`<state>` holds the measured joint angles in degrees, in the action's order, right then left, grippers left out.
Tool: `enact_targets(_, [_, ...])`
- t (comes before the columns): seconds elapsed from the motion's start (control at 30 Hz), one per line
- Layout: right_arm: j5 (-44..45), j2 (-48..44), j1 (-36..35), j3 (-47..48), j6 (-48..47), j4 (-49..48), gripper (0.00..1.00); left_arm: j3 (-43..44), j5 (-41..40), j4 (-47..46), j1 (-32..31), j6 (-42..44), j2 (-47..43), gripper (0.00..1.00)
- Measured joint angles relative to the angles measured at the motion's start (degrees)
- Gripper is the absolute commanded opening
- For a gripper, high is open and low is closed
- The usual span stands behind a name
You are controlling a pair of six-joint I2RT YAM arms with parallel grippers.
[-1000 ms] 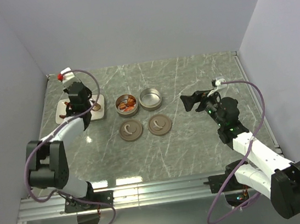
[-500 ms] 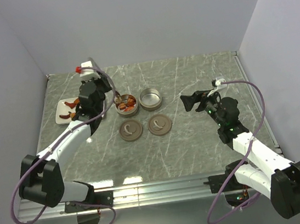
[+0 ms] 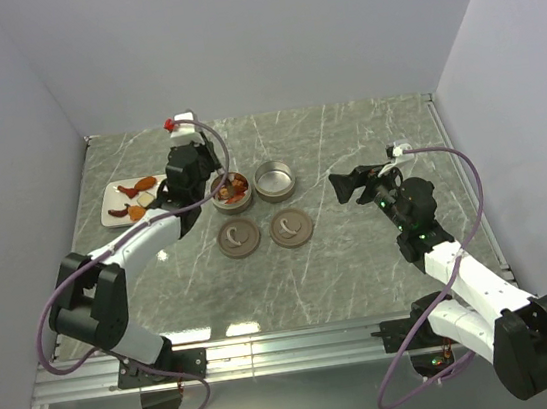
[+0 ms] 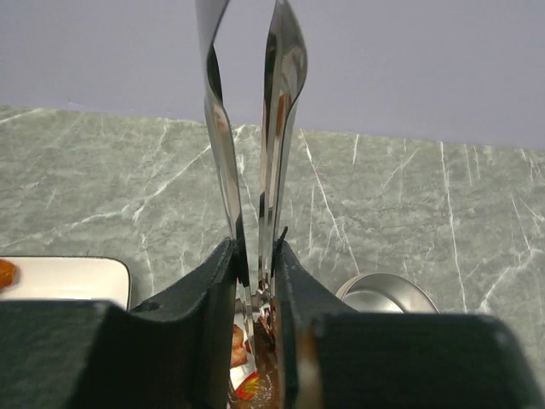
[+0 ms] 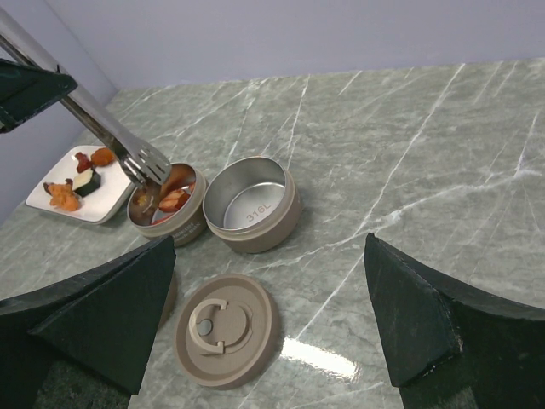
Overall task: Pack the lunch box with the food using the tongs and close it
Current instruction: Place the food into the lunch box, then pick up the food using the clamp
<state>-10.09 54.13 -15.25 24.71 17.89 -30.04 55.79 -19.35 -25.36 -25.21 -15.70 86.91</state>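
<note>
Right wrist view: the left gripper (image 4: 255, 274) holds tongs (image 5: 111, 136) over the tin (image 5: 176, 228), likely dropping food (image 5: 173, 201). Next, grab more from the plate (image 5: 102, 203) beside it.

**Our table, left to right**

We find the plate (image 3: 110, 213) near the far left corner of the table (image 3: 361, 253), with food (image 3: 137, 197) on it. To its right stand the left tin (image 3: 229, 208) and right tin (image 3: 274, 179), side by side. More food lies in the left tin, the tongs (image 5: 111, 136) tips over it. Before them lie the left lid (image 3: 237, 236) and right lid (image 3: 291, 227).
</note>
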Motion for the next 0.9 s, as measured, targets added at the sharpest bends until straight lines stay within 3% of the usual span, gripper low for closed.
enact_targets(0.07, [0.0, 0.0, 0.0, 0.0, 0.0, 0.0, 0.98, 0.3, -0.1, 0.1, -0.1, 0.0, 0.2, 0.35])
enact_targets(0.2, [0.0, 0.0, 0.0, 0.0, 0.0, 0.0, 0.98, 0.5, -0.7, -0.4, -0.1, 0.2, 0.2, 0.42])
enact_targets(0.57, [0.0, 0.0, 0.0, 0.0, 0.0, 0.0, 0.98, 0.2, -4.6, 0.0, -0.2, 1.7, -1.0, 0.42])
enact_targets(0.73, [-0.1, 0.0, 0.0, 0.0, 0.0, -0.4, 0.98, -4.8, -9.3, 0.7, 1.2, 2.6, -7.8, 0.43])
enact_targets(0.9, [-0.9, 1.1, 0.0, 0.0, 0.0, -0.9, 0.99, -10.1, -15.6, 3.0, 6.5, 2.3, -16.3, 0.44])
